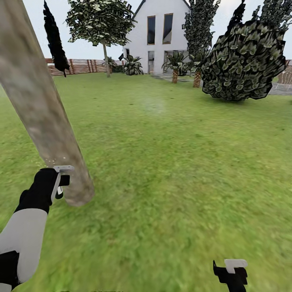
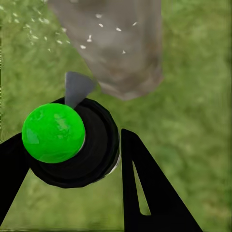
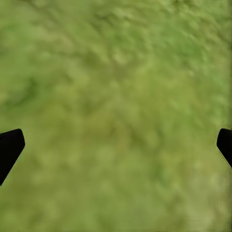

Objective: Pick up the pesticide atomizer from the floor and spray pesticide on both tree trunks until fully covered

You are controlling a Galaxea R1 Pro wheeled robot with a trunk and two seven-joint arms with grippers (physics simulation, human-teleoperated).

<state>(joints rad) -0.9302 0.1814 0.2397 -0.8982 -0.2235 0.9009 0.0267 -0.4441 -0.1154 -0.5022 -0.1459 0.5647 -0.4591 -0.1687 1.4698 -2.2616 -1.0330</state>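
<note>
Mottled beige-grey, the tree trunk (image 1: 40, 117) shows white specks; left gripper (image 2: 72, 159) jaws clamp the green-capped black atomizer (image 2: 72, 142); right gripper (image 3: 116, 145) jaws spread wide.

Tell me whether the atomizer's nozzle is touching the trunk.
Apart. In the left wrist view, grass shows between the nozzle and the trunk.
</note>
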